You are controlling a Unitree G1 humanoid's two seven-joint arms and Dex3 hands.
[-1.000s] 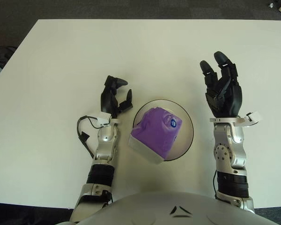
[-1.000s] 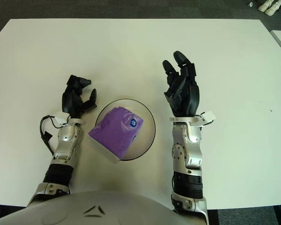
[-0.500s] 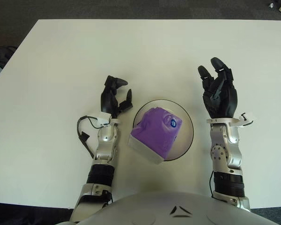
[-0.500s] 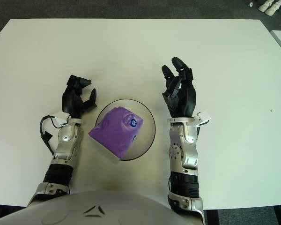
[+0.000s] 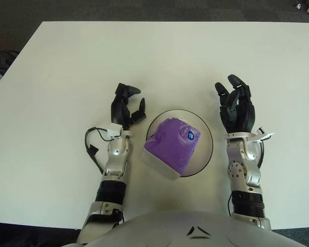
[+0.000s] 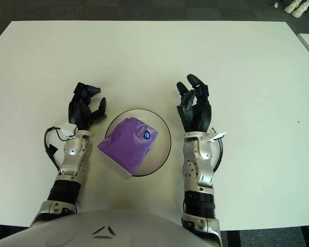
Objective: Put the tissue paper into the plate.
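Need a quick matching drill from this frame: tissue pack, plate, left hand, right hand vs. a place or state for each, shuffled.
Column 1:
1. tissue pack
2. plate
3. left hand
4. right hand

Column 2:
A. dark-rimmed and round, between the two forearms
B. empty, fingers relaxed, above the table right of the plate
C. purple, lying in the plate with one corner over its near-left rim
D. empty, fingers loosely bent, on the table left of the plate

Pairs: 1-C, 2-A, 3-D, 4-B
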